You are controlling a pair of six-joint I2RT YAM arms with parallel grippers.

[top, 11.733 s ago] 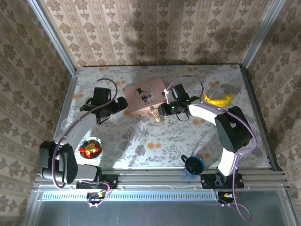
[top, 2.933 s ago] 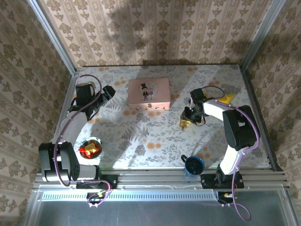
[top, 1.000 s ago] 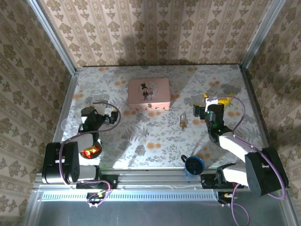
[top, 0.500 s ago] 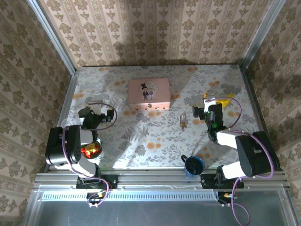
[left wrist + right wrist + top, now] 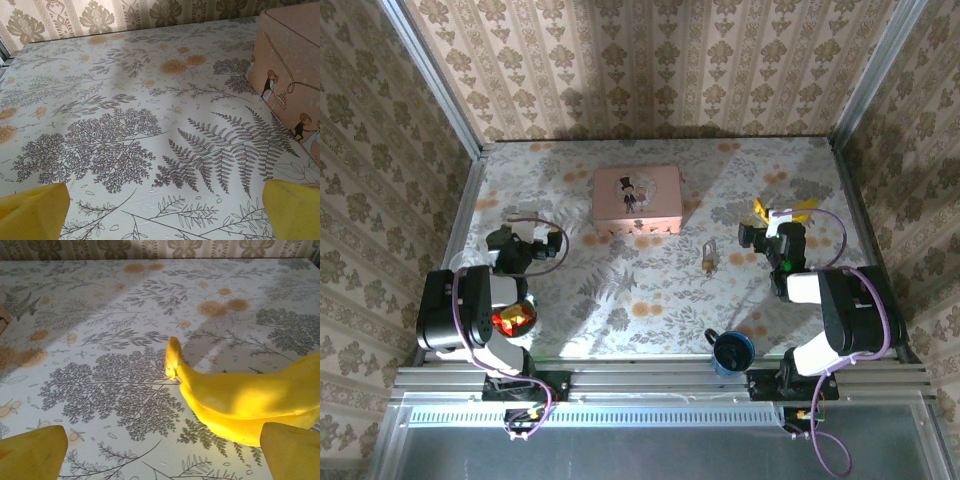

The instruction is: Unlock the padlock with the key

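Walls (image 5: 650, 70) with brown patterned paper stand on three sides of a table (image 5: 650, 290). Its pale cover has ferns and orange flowers, with sunny patches and shadows on it. From the top, a pink box (image 5: 637, 200) sits near the back middle. The padlock (image 5: 708, 256) is on the cover in front of the box's right corner, between the two arms and apart from both. A banana (image 5: 803, 207) lies at the right, with the right gripper (image 5: 772, 214) next to it. The left gripper (image 5: 550, 250) is over at the left side. A blue mug (image 5: 732, 350) stands at the near edge. From the left wrist, the left gripper (image 5: 164, 207) has its yellow fingers (image 5: 35, 210) wide apart, holding nothing, over the ferns. The box (image 5: 290, 75) is at the right and the wall (image 5: 100, 15) is behind. From the right wrist, the right gripper (image 5: 162, 452) also has its fingers (image 5: 32, 452) wide apart and holds nothing. The banana (image 5: 235, 400) lies just ahead, a bit to the right.
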